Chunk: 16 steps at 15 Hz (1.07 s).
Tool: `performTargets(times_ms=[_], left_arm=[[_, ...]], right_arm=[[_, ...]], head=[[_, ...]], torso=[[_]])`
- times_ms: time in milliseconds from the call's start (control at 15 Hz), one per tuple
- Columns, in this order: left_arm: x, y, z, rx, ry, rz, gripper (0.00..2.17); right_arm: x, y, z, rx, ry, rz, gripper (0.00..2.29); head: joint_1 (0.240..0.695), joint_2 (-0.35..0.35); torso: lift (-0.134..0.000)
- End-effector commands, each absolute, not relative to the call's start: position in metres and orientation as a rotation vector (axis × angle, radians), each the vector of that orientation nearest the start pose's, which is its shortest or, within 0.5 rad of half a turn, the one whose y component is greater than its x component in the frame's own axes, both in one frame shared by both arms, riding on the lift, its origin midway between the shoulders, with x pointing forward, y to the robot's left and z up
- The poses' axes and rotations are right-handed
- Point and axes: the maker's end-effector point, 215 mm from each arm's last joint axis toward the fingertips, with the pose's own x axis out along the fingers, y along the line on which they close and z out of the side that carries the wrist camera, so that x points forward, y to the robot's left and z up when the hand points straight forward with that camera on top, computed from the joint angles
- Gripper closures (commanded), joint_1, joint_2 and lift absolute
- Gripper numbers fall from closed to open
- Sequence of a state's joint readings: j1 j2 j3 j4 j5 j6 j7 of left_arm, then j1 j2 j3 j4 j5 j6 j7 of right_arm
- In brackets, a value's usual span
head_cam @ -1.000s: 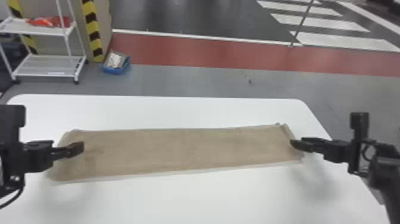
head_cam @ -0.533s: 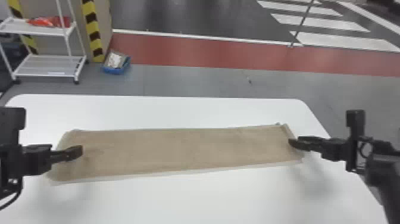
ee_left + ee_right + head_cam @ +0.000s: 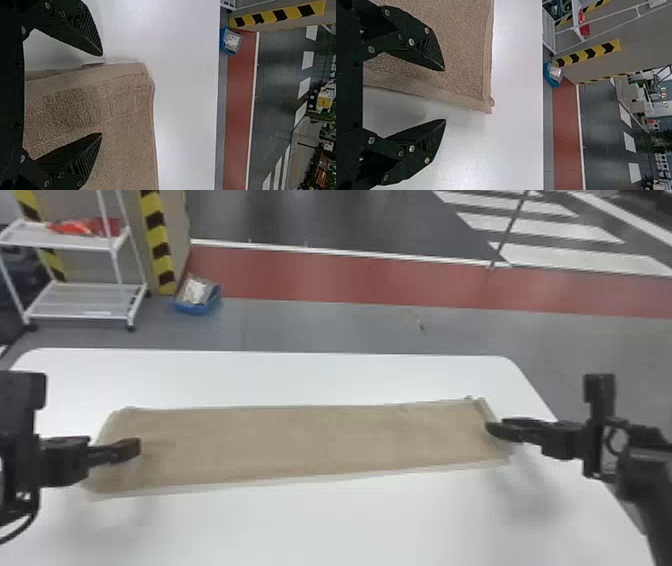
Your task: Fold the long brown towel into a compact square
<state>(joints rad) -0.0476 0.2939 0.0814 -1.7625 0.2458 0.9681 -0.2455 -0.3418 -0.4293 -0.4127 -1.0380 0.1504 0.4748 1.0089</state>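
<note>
Brown towel (image 3: pixel 300 442) spans left fingers (image 3: pixel 131 448) to right fingers (image 3: pixel 500 430) — each spread wide astride an end, gripping nothing.

In the head view, the near edge of the white counter (image 3: pixel 320 530) is cut off. Toward the counter's left edge, the left gripper (image 3: pixel 131 450) hides a small patch of the brown towel (image 3: pixel 310 445); toward the right edge, the right gripper (image 3: pixel 495 430) covers part of the towel's end. The towel runs out of the picture in both wrist views. Beyond the far edge, the contents of a blue box (image 3: pixel 192 308) are too blurred to tell, and a floor speck (image 3: pixel 420 325) is too small to identify.
</note>
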Motion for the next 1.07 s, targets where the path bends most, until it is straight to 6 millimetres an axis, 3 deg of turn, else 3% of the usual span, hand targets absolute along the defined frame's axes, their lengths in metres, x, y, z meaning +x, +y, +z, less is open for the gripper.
performTargets(times_ms=[0,133,267,533,600,733,800,867,1000], left_arm=[[0.535,0.304,-0.456,-0.046,0.718,-0.177,0.21],[0.538,0.306,-0.457,-0.035,0.722,-0.17,0.21],[0.538,0.308,-0.458,-0.034,0.725,-0.169,0.4],[0.535,0.308,-0.461,-0.016,0.736,-0.17,0.43],[0.535,0.308,-0.461,-0.011,0.737,-0.169,0.66],[0.535,0.307,-0.463,0.001,0.741,-0.171,0.77],[0.535,0.307,-0.462,0.003,0.739,-0.166,1.19],[0.535,0.306,-0.461,0.003,0.737,-0.161,1.45],[0.527,0.302,-0.464,-0.009,0.766,-0.167,1.65]], right_arm=[[0.551,-0.486,-0.448,0.099,0.624,0.353,0.5],[0.55,-0.485,-0.449,0.104,0.625,0.354,0.5],[0.55,-0.485,-0.448,0.105,0.623,0.355,0.5],[0.549,-0.485,-0.447,0.106,0.621,0.358,0.5],[0.548,-0.486,-0.448,0.107,0.621,0.357,0.51],[0.548,-0.486,-0.447,0.109,0.618,0.358,0.5],[0.549,-0.486,-0.444,0.109,0.612,0.359,0.5],[0.55,-0.485,-0.442,0.108,0.606,0.36,0.5],[0.552,-0.484,-0.44,0.108,0.598,0.357,0.5]], head=[[0.695,-0.183],[0.695,-0.184],[0.695,-0.181],[0.695,-0.178],[0.695,-0.178],[0.695,-0.178],[0.695,-0.178],[0.695,-0.179],[0.695,-0.179]], torso=[[-0.124],[-0.124],[-0.124],[-0.124],[-0.124],[-0.124],[-0.124],[-0.124],[-0.124]])
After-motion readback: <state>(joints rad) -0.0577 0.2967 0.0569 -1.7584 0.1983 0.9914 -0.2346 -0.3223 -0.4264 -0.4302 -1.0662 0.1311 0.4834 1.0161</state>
